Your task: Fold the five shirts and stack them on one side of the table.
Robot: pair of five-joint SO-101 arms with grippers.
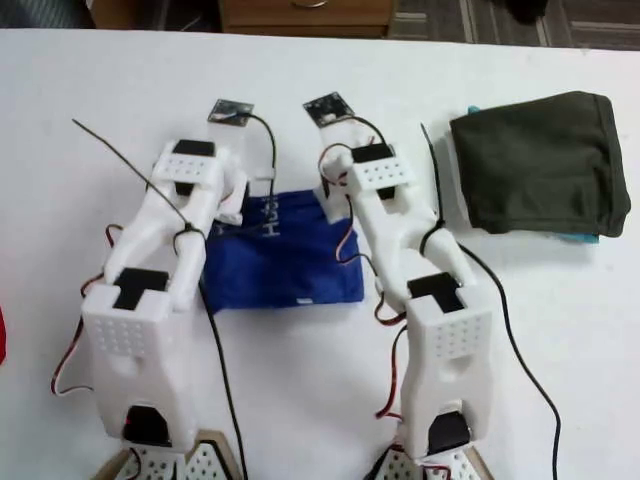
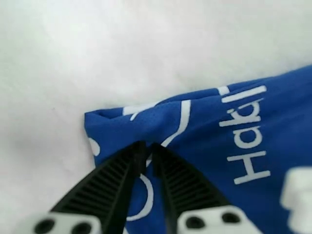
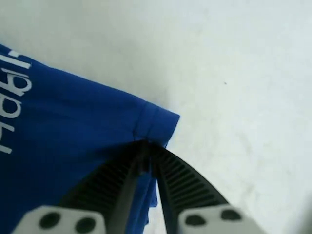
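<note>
Blue shirt [image 1: 285,265] lies mid frame on the desk [image 1: 100,90], its long side running left to right. The left pincer [image 2: 148,148] is closed on its upper left corner, and the right pincer [image 3: 147,146] on its upper right corner. The rest of the cloth lies below them.

Looks like a small robotics lab or hobby maker room to me, definitely not a kitchen or living room. The big plain white table [image 1: 300,70] is basically a workbench. Two white perforated plastic robot arms [image 1: 150,300] stand at its near edge, with loose black and red wires [image 1: 222,372] trailing across its top and little bare circuit boards [image 1: 230,111] left uncovered on the arms. Just beyond the table's far edge there's a brown wooden drawer cabinet [image 1: 305,15] on a grey floor with pale lines [image 1: 450,20], pretty office-like.
</note>
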